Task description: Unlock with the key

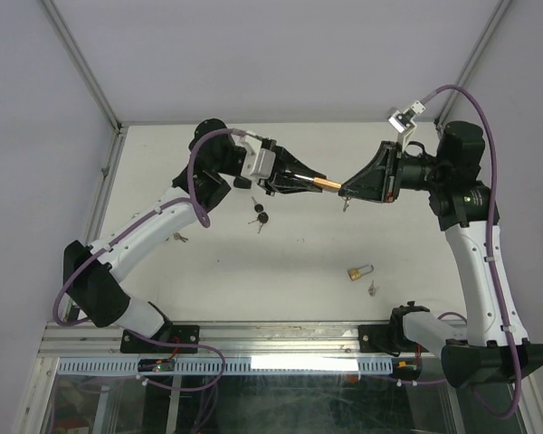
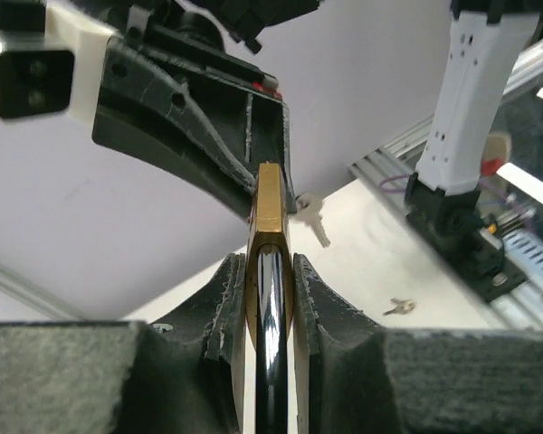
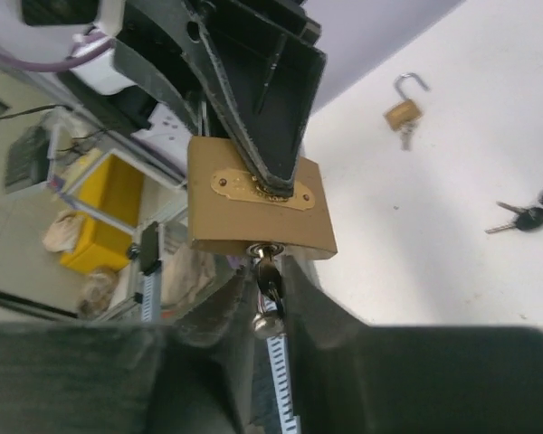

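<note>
On your left, a small silver key (image 1: 179, 238) lies on the table (image 1: 253, 280), and next to it a pair of black-headed keys (image 1: 259, 217). Past them, your left gripper (image 1: 299, 181) is clenched on the padlock (image 1: 327, 185), which hangs in mid-air between the two arms, over the far half of the table. It is a flat brass block with rounded corners and a small riveted oval plate on its face. Its polished chrome shackle (image 2: 271, 362) runs between the rough, foam-like black fingers (image 2: 219, 307). The key (image 3: 268, 276) sits in the keyhole at the padlock's free end, and your right gripper (image 1: 348, 190) is slightly open around its head. Further right, a second brass padlock (image 1: 360, 271) rests on the table, shackle open.
</note>
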`<state>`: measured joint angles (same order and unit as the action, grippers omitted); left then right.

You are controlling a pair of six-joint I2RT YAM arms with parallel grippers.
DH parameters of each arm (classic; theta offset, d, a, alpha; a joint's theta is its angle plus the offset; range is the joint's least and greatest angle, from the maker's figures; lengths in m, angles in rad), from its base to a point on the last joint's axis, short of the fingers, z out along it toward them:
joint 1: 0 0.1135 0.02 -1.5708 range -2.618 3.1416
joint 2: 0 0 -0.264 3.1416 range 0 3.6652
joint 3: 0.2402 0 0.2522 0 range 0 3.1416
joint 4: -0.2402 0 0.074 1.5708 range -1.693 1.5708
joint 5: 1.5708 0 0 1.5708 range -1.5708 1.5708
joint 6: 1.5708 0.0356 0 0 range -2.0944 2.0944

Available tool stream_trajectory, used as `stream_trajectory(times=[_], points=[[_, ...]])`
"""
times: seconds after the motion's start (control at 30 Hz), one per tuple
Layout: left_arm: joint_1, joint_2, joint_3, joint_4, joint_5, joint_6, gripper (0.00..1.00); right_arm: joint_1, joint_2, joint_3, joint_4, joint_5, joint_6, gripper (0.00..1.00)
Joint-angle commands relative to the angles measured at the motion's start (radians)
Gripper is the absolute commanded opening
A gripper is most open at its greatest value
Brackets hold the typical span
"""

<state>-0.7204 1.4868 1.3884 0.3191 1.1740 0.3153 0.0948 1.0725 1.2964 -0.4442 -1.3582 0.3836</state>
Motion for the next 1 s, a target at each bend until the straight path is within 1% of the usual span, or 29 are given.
stream_trajectory(times=[0.0,0.07,0.1,0.13,0.17,0.23,0.3,0.4,0.47,0.57,0.7,0.8,0.9,0.97], points=[[-0.010,0.018,-0.001,0.200,-0.108,-0.379,0.00,0.016,-0.036,0.143,-0.345,0.175,-0.400,0.37],[0.015,0.022,-0.022,0.266,-0.134,-0.552,0.00,0.016,-0.073,0.154,-0.398,0.320,-0.513,0.64],[0.023,0.019,-0.030,0.282,-0.150,-0.603,0.00,0.017,-0.099,0.137,-0.361,0.386,-0.528,0.74],[0.023,0.015,-0.031,0.282,-0.159,-0.629,0.00,0.016,-0.123,0.105,-0.315,0.427,-0.534,0.81],[0.023,0.012,-0.032,0.284,-0.163,-0.643,0.00,0.016,-0.143,0.076,-0.267,0.437,-0.538,0.86],[0.023,0.009,-0.033,0.301,-0.174,-0.680,0.00,0.017,-0.163,0.022,-0.188,0.405,-0.555,0.89],[0.025,0.013,-0.027,0.317,-0.178,-0.734,0.00,0.016,-0.161,-0.022,-0.115,0.326,-0.553,0.89],[0.023,0.016,-0.026,0.343,-0.179,-0.777,0.00,0.020,-0.157,-0.088,0.099,0.231,-0.423,0.88],[0.022,0.015,-0.026,0.346,-0.178,-0.777,0.00,0.029,-0.162,-0.125,0.220,0.236,-0.360,0.84],[0.015,0.018,-0.022,0.353,-0.177,-0.780,0.00,0.062,-0.151,-0.154,0.310,0.268,-0.328,0.77],[-0.001,0.032,-0.009,0.366,-0.180,-0.784,0.00,0.130,-0.107,-0.139,0.310,0.278,-0.335,0.74],[-0.007,0.039,0.000,0.368,-0.184,-0.785,0.00,0.169,-0.094,-0.131,0.279,0.284,-0.371,0.70],[-0.010,0.042,0.006,0.368,-0.185,-0.784,0.00,0.188,-0.082,-0.130,0.262,0.294,-0.383,0.57],[-0.012,0.045,0.010,0.367,-0.185,-0.782,0.00,0.196,-0.072,-0.125,0.255,0.296,-0.384,0.46]])
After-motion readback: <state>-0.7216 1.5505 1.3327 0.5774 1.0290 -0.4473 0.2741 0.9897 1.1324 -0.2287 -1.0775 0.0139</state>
